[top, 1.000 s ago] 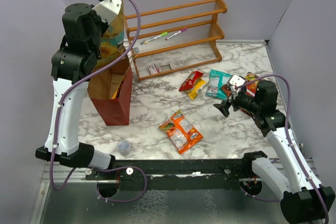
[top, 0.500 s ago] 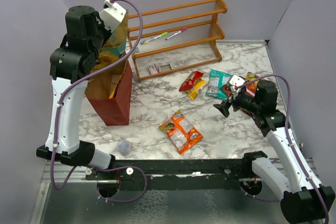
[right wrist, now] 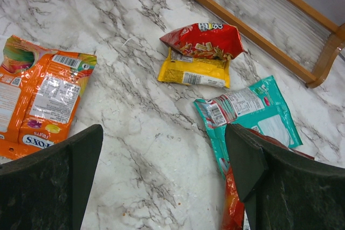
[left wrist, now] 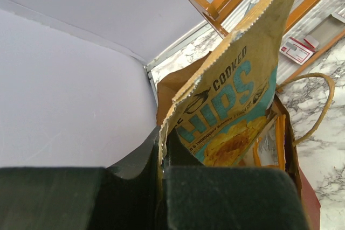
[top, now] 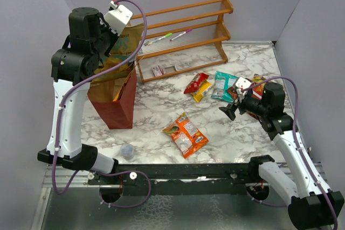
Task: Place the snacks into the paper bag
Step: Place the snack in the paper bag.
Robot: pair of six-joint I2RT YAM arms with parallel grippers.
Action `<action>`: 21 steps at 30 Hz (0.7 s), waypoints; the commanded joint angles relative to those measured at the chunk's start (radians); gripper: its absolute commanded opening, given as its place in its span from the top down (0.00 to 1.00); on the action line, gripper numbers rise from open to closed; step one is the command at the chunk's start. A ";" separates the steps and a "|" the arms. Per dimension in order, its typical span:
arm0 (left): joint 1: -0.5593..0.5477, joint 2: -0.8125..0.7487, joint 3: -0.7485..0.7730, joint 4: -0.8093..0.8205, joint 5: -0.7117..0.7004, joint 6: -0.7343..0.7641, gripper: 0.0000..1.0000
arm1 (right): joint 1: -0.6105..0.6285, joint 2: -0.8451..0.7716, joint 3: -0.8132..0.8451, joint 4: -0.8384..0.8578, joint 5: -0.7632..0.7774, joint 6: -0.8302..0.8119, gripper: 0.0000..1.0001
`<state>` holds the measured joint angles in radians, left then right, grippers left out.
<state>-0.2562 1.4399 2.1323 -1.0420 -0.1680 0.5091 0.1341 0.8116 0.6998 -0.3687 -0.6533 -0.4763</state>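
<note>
Left wrist view: the left fingers (left wrist: pixel 135 160) are pressed together on the top edge of a gold kettle-cooked chips bag (left wrist: pixel 232 106). It hangs tilted, its lower end inside the open mouth of the dark-red paper bag (left wrist: pixel 175 82) just below them. Judged progress: this bag is partly in and not released. The right fingers (right wrist: pixel 54 187) stand spread and empty over the counter (right wrist: pixel 135 133). Beyond them lie an orange packet (right wrist: pixel 48 98), red packet (right wrist: pixel 202 41), yellow packet (right wrist: pixel 194 72) and teal packet (right wrist: pixel 248 111), all glossy, crinkled foil and still to load.
</note>
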 commanded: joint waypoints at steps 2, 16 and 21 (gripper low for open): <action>0.005 0.026 0.067 -0.036 0.000 -0.021 1.00 | -0.004 0.000 0.000 -0.013 -0.034 -0.012 0.05; 0.026 0.018 0.015 0.027 0.006 -0.158 1.00 | -0.004 0.014 0.017 -0.037 -0.068 -0.018 0.03; 0.049 0.035 0.039 0.046 0.030 -0.224 1.00 | -0.004 0.008 0.016 -0.042 -0.078 -0.018 0.02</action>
<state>-0.2264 1.4761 2.1361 -1.0706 -0.1715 0.3733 0.1341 0.8284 0.6998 -0.4007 -0.6941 -0.4839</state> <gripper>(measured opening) 0.015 0.971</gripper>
